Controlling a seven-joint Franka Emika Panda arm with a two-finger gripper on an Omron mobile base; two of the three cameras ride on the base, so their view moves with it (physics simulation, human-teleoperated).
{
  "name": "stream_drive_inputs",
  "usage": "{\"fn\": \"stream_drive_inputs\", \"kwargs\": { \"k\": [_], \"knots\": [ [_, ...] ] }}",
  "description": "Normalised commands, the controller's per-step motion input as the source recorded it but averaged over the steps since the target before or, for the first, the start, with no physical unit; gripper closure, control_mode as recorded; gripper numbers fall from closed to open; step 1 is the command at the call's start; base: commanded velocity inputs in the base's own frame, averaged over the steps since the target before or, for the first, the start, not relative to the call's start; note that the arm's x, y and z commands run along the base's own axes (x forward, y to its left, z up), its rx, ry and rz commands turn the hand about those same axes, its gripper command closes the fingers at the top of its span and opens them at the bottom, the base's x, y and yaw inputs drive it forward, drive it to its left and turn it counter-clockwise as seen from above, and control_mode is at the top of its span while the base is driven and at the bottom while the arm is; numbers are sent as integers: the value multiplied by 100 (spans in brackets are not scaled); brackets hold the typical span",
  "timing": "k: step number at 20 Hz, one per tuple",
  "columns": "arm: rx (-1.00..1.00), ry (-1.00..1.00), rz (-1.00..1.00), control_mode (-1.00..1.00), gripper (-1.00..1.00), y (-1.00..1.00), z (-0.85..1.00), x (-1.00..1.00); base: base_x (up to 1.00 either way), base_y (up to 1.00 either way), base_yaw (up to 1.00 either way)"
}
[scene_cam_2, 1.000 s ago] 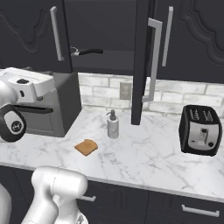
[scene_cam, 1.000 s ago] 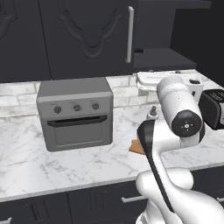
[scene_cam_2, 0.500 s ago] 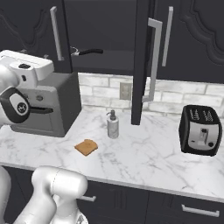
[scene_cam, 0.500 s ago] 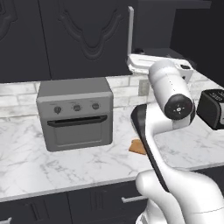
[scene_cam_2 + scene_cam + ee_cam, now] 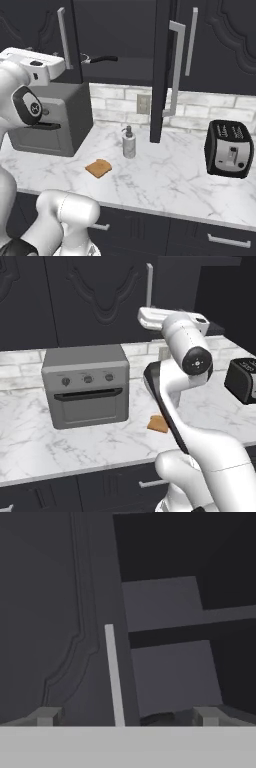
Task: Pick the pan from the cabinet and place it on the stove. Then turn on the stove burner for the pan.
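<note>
Our claw (image 5: 125, 717) hangs with its jaws spread wide and nothing between them, facing the open cabinet (image 5: 170, 75), whose closed door and silver bar handle (image 5: 114, 674) stand just ahead and to one side. The pan (image 5: 95, 59) lies on the shelf beyond the claw and slightly below it, its slim handle, the long axis, running flat along the shelf toward the open door. We judge it rigid, fairly heavy and bowl-weighted, so we would grip the handle close to the bowl, where it should tip least.
</note>
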Motion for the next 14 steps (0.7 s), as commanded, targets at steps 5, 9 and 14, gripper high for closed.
{"fn": "stream_drive_inputs", "kwargs": {
  "k": [5, 9, 14],
  "knots": [
    [0, -4, 8, -100, -100, 0, 0, 39, 0, 0, 0],
    [0, -3, 3, -100, -100, 0, 0, 38, 0, 0, 0],
    [0, 0, 0, -100, -100, 4, 0, 39, 0, 0, 0]
  ]
}}
